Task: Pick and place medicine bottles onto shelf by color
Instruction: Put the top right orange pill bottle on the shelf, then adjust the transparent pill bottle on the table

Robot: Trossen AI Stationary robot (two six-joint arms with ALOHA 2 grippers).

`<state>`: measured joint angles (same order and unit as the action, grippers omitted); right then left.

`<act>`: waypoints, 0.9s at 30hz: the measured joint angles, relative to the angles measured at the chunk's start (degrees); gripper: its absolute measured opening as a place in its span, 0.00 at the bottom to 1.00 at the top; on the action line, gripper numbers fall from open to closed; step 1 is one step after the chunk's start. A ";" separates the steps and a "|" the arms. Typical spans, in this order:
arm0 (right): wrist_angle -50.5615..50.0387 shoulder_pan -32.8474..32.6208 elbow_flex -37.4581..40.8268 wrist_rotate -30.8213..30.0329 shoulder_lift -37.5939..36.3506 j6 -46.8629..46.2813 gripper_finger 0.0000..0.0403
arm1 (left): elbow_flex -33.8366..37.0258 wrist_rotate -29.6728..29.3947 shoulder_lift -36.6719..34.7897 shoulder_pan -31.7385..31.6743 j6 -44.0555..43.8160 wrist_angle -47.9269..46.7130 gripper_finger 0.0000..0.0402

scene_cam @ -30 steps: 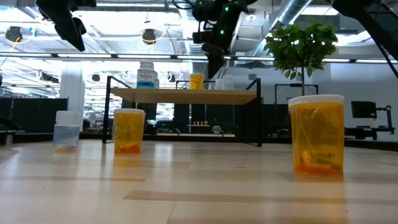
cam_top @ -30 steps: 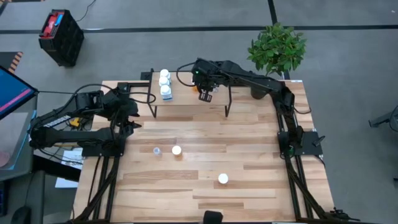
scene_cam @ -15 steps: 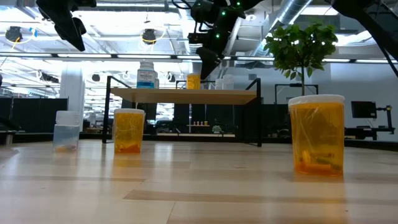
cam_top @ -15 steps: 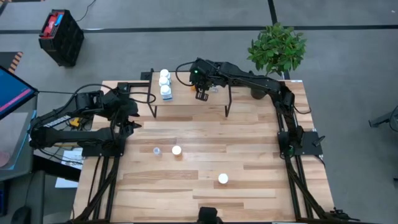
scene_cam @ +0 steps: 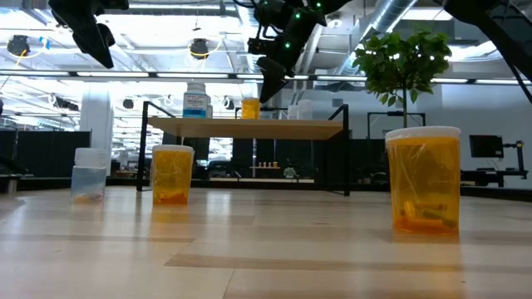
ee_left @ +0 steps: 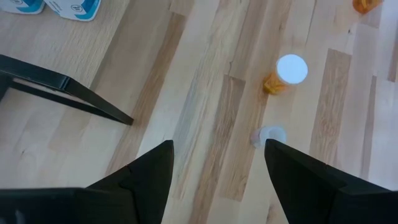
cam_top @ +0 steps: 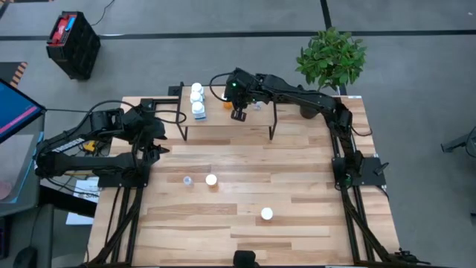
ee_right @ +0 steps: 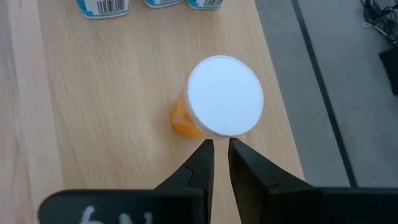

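Observation:
On the shelf [cam_top: 216,120] three white bottles [cam_top: 197,99] stand in a row at its left end. An orange bottle with a white cap [cam_top: 227,105] stands upright near the middle, and clear ones [cam_top: 256,104] stand further right. My right gripper [cam_top: 238,113] is shut, with only a slit between its tips, right beside the orange bottle [ee_right: 221,99]. On the table stand a clear bottle [cam_top: 187,180] and two orange bottles [cam_top: 211,179] [cam_top: 266,214]. My left gripper [ee_left: 217,155] hangs open and holds nothing above the table's left side. My right gripper's shut fingertips [ee_right: 208,148] lie against the edge of the orange bottle's white cap [ee_right: 217,132], on the side facing the table's right and near edges. The fingers slant down from the right. The bottle stands upright on the shelf's top board.
A potted plant [cam_top: 331,56] stands at the table's far right corner, behind the right arm. The shelf's black legs [cam_top: 272,128] reach down to the table. Bare wood lies between the shelf and the loose bottles.
My right gripper has gone toward the table's left edge along the shelf top and has tipped further from straight down. The orange bottle on the shelf has slid left before it, toward the white bottles, and stays upright.

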<state>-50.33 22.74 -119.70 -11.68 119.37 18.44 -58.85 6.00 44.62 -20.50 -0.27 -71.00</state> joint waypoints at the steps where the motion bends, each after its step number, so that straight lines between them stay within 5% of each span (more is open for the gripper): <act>1: -0.12 -0.15 0.00 0.00 0.00 -0.23 0.17 | 0.00 0.01 0.01 0.00 -0.10 0.00 0.59; 11: -21.12 -7.06 -5.87 4.89 -3.93 -6.73 0.17 | 0.00 0.44 0.01 0.01 -3.01 0.01 0.59; 17: -38.71 -16.77 -5.40 11.78 -9.60 -12.67 0.17 | 0.00 10.48 0.00 0.01 -0.06 0.50 0.59; 23: -39.39 -28.02 -3.40 11.38 -17.92 -18.47 0.17 | 0.00 13.57 1.75 1.02 0.63 4.70 0.59; 27: -37.98 -35.72 1.72 1.26 -25.53 -25.68 0.17 | 1.33 8.56 4.71 5.17 0.39 4.36 0.59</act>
<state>-88.30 -12.98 -117.98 -10.43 93.84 -7.24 -57.52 14.56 49.33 -15.33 0.12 -66.64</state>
